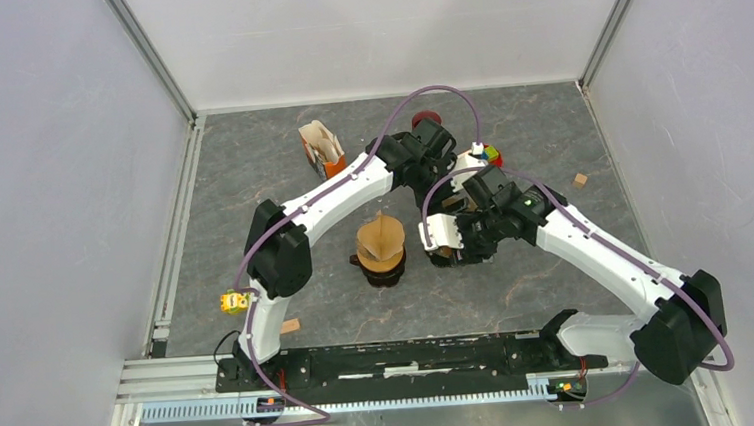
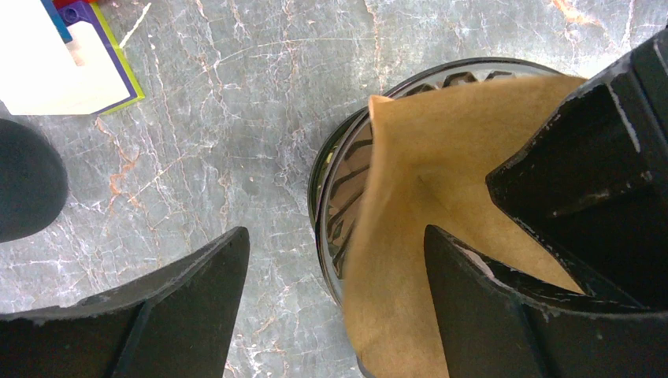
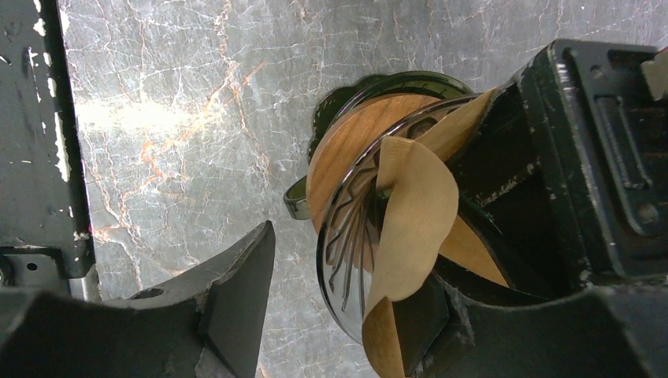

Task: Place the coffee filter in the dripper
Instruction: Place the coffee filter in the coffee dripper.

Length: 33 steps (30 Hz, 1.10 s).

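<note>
Grey marbled tabletop (image 1: 238,152) inside white wall panels (image 1: 51,196). The clear ribbed-glass dripper with a wooden collar (image 1: 382,265) stands mid-table with the brown paper coffee filter (image 1: 382,235) in its cone but not seated: one flap sticks above the rim, and bare ribs show beside the paper in the left wrist view. Left gripper (image 2: 335,236) is spread wide, one finger (image 2: 488,315) over the paper, the other outside the glass, clamping nothing. Right gripper (image 3: 354,268) is also spread, straddling the rim, filter edge curling against its inner finger; no pinch visible. Judgement: placement is nearly done, seating is not. Best move is probably a light downward press of the paper into the cone, then a slow straight lift out, since thin paper likely springs back or clings to a pad. Dripper looks top-heavy, so side loads on the rim risk tipping or sliding it on the hard, smooth top. Around it: orange holder with pale paper (image 1: 323,152) at the back, multicoloured cube (image 1: 490,153), small wooden block (image 1: 579,180) well apart on the right.
</note>
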Each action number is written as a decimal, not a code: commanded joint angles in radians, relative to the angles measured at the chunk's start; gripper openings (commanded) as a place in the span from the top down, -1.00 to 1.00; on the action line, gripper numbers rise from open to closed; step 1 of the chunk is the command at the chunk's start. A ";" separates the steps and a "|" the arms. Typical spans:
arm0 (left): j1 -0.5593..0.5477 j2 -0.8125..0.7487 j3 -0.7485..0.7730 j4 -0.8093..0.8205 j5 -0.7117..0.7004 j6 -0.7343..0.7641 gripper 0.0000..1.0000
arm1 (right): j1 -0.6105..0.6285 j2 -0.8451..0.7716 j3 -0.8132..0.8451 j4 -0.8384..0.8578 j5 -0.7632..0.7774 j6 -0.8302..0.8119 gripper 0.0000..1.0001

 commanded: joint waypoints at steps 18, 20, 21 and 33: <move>0.001 -0.028 0.099 -0.025 0.009 0.001 -0.99 | -0.020 -0.039 0.081 -0.067 -0.078 -0.037 -0.25; 0.001 -0.033 0.104 -0.025 0.007 -0.002 -0.99 | -0.022 -0.037 0.078 -0.069 -0.078 -0.039 -0.25; 0.001 -0.037 0.105 -0.025 0.005 -0.002 -0.99 | -0.023 -0.037 0.076 -0.069 -0.079 -0.039 -0.25; 0.001 -0.084 0.086 -0.025 0.016 -0.004 -0.99 | -0.034 -0.031 0.027 -0.070 -0.065 -0.047 -0.25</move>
